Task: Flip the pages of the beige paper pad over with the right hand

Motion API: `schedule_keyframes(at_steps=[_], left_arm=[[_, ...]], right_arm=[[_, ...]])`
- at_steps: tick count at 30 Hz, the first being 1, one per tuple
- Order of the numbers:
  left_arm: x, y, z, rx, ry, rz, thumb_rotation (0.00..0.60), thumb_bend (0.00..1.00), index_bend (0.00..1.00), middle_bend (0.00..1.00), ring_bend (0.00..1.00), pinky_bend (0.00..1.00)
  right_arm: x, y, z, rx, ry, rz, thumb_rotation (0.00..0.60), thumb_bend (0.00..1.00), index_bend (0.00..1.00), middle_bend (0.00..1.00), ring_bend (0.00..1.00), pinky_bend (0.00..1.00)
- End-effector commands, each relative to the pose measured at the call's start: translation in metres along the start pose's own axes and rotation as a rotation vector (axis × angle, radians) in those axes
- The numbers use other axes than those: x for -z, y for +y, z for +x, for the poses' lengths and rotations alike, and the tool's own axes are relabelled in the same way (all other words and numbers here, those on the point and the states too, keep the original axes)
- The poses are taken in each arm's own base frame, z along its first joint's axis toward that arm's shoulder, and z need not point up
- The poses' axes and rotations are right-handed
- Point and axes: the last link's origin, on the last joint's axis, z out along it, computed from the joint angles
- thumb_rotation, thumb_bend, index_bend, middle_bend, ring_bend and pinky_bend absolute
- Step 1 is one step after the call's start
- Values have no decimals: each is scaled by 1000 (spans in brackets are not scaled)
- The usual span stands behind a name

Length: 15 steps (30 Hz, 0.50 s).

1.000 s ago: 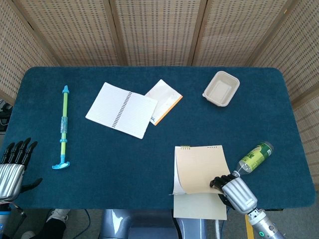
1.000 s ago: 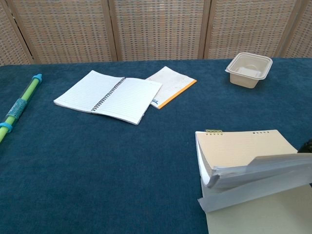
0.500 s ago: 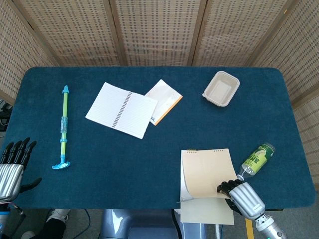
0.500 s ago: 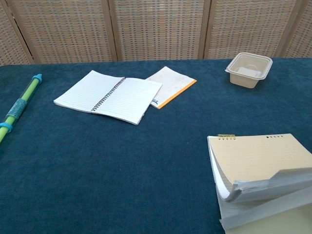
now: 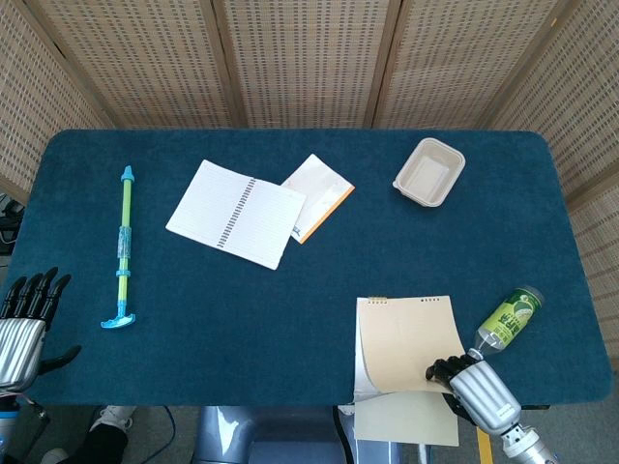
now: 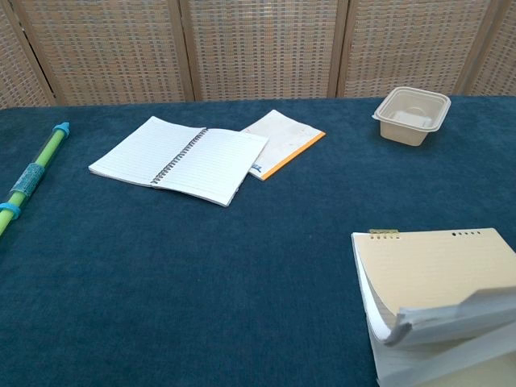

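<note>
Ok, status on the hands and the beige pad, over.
Right hand gripping lifted pages at the beige paper pad's near edge. Left hand open, idle. Green bottle lying close beside the pad.

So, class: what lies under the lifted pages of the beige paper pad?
Under the curled pages of the beige paper pad, gripped by the right hand, a pale bottom sheet shows at the near edge. The rest beneath the pages is covered.

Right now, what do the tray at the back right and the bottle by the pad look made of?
Tray: likely molded pulp or fibre, matte beige, with soft rounded walls and no shine. Bottle: probably clear plastic with a glossy green printed label; the neck looks see-through, though it is too small to be sure.
</note>
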Motion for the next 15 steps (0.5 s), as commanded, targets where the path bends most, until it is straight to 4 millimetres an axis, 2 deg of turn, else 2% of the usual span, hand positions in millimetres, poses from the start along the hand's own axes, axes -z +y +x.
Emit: schedule_keyframes(at_steps=[1, 9, 15], left_arm=[[0, 0, 0, 1, 0, 1, 600, 35, 0, 0, 0, 0], [-1, -1, -1, 0, -3, 4, 600, 35, 0, 0, 0, 0], [-2, -2, -1, 2, -1, 8, 600, 35, 0, 0, 0, 0]], right_arm=[[-9, -2, 7, 6, 18, 14, 600, 823, 630, 537, 483, 562], [-41, -7, 31, 38, 55, 35, 600, 824, 630, 537, 482, 562], [-67, -5, 49, 68, 73, 20, 600, 824, 630, 537, 483, 562]])
